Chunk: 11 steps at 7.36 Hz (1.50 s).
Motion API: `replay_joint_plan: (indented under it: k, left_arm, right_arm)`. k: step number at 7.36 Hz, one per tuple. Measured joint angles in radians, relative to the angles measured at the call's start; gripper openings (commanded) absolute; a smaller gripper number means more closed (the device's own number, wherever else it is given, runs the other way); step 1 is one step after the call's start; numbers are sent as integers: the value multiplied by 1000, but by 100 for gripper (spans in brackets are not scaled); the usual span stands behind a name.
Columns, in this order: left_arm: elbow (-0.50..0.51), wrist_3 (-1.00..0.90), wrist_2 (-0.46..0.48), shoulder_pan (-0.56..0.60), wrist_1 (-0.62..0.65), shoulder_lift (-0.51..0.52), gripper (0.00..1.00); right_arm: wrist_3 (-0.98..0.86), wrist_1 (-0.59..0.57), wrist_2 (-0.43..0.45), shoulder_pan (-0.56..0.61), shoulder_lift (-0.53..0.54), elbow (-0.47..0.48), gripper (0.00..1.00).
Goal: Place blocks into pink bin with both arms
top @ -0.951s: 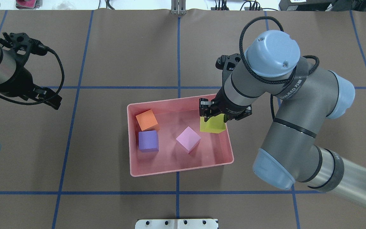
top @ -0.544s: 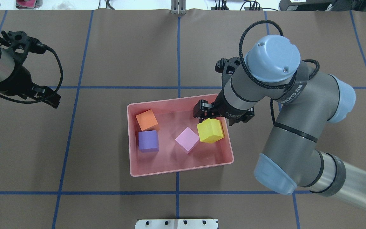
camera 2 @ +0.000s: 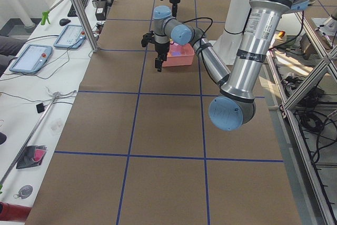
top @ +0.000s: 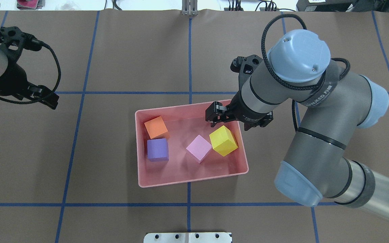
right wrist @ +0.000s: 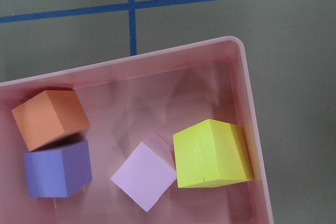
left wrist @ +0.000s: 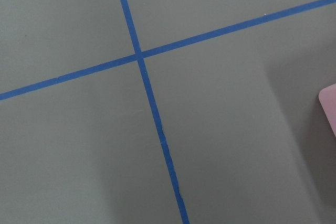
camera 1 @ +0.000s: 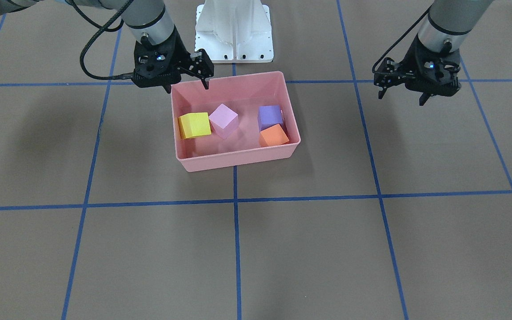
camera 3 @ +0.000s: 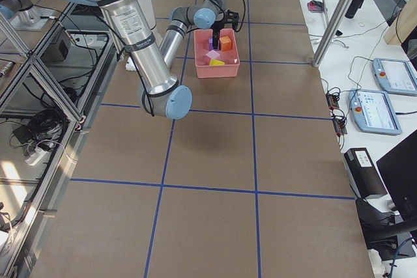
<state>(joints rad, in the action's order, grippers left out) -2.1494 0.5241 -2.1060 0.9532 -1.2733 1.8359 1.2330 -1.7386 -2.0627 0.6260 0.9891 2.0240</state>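
The pink bin (top: 191, 179) stands mid-table and holds all four blocks. The orange block (top: 156, 127) and the purple block (top: 157, 149) lie at its left end. The light pink block (top: 198, 148) and the yellow block (top: 224, 140) lie at its right end, the yellow one tilted against the wall. My right gripper (camera 1: 186, 86) is open and empty above the bin's rim by the yellow block (camera 1: 194, 125). My left gripper (camera 1: 401, 98) is open and empty, well off to the bin's side above bare table. The right wrist view shows the four blocks, with the yellow one (right wrist: 212, 153) nearest.
A white bracket stands just in front of the bin. Blue tape lines (top: 190, 57) divide the brown table cover. The left wrist view shows bare table and one corner of the bin (left wrist: 328, 103). A desk with tablets (camera 2: 31, 56) stands along one side of the table.
My right gripper opened and let go of the yellow block, which dropped into the bin and came to rest tilted. The gripper then lifted slightly. My left arm barely moved.
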Motion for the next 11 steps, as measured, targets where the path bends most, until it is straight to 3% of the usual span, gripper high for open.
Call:
replay_joint_plan:
  k: [2,4,5,7,9,11]
  left_arm:
    - [6,-204,-17,114,5,-75,100]
    - [52,-434,-31,269,-3,-149,100]
    - [93,-516,-49,348,-7,-164,100]
    - [201,-688,-83,492,-10,-202,100]
    - [255,-753,-104,580,-23,-243,100]
    - [309,-760,-104,609,-38,-266,100]
  right_arm:
    - [-129,-146,-3,81,4,36,100]
    - [-515,-352,-25,245,42,72,100]
    - [-749,-397,-73,347,105,73,100]
    - [-1094,-420,-170,549,239,28,100]
    - [-1174,-358,-193,654,306,-36,100]
    - [-1186,-222,-198,746,398,-80,100]
